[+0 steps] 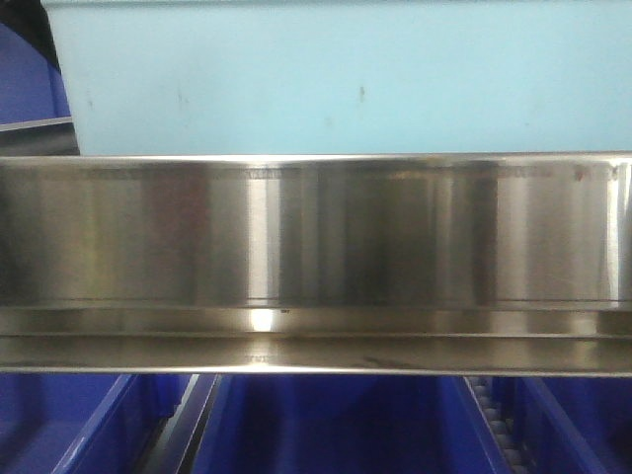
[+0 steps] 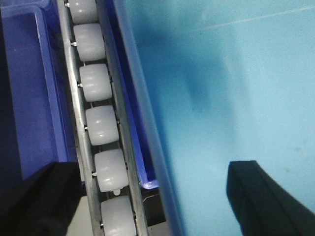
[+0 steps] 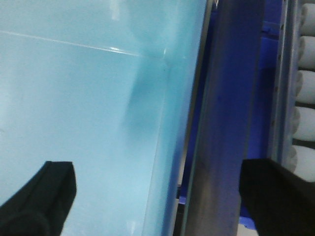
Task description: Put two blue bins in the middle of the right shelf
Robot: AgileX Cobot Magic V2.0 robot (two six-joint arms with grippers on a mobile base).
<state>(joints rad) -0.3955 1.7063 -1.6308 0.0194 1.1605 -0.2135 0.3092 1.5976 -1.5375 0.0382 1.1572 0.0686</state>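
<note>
Left gripper (image 2: 152, 167): I see fingers spread, pale bin (image 2: 236, 98) wall between them.
Right gripper (image 3: 157, 166): fingers spread, pale bin wall between.

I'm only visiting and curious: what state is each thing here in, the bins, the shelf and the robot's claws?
Pale turquoise plastic bin: upright above the rail, empty where visible.
Left gripper: open, fingers astride the bin's side wall.
Right gripper: open, astride the bin's other side wall.
Dark blue plastic crates: on the tier below, empty where visible.
Brushed steel shelf rail: level, gleaming.
White plastic rollers: uncovered, beside the bin.
</note>
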